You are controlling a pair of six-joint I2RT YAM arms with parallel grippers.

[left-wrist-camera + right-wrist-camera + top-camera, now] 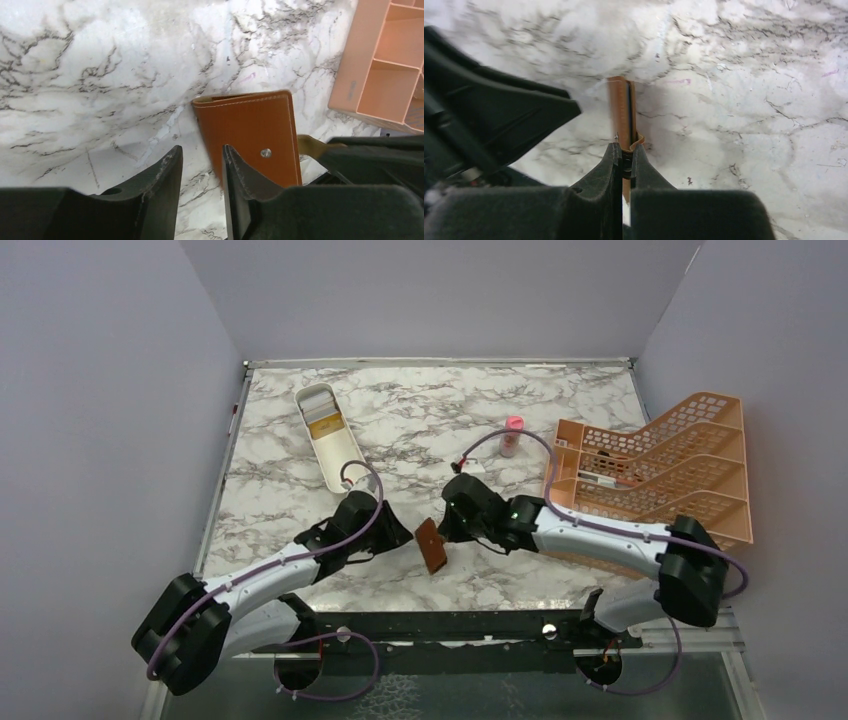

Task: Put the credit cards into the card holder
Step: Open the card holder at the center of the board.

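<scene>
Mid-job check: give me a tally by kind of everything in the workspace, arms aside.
card holder: 1
credit cards: at least 1, yellow, in the tray; the stack is too small to count
white tray: 1
orange rack: 1
pink-capped bottle: 1
Total: at least 5

We count one brown card holder (432, 546), one white oblong tray (338, 466), one orange lattice rack (690, 440), one pink-capped bottle (512, 436), and two grippers: left gripper (201, 152), right gripper (624, 149).
</scene>
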